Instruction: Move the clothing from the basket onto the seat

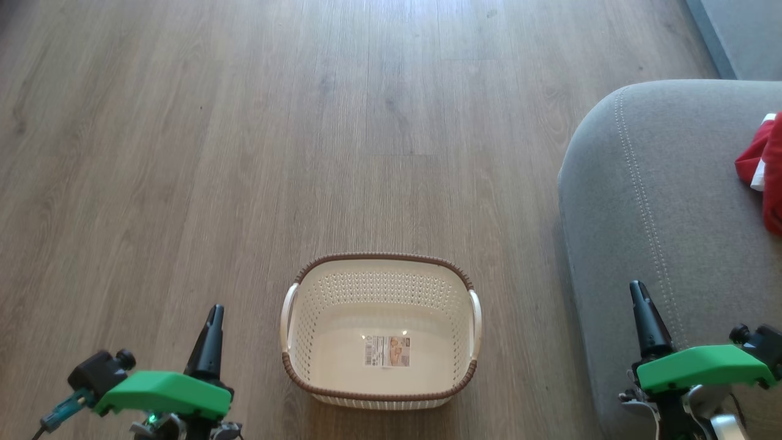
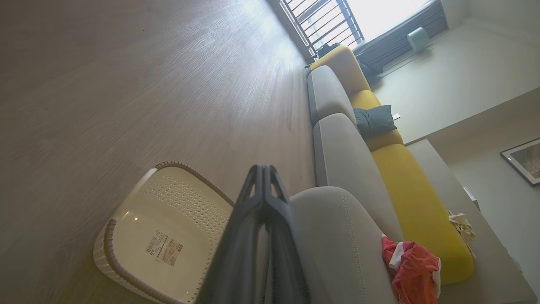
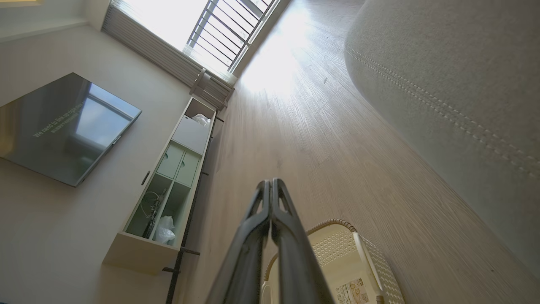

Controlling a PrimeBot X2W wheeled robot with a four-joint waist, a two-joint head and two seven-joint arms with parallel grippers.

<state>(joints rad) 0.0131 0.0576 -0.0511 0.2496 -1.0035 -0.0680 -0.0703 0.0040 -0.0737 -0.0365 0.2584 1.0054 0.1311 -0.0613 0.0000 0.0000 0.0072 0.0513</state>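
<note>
With the left gripper (image 1: 214,309) and right gripper (image 1: 636,286) hanging closed and empty, the cream basket (image 1: 382,257) is sitting bare between them and the red clothing (image 1: 767,174) is lying on the grey seat (image 1: 641,201) at right, so keeping clear looks wisest.

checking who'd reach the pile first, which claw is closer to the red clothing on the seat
Right. The right claw is by the near edge of the seat, below the clothing in the head view. The left claw is over the floor, beyond the basket.
</note>
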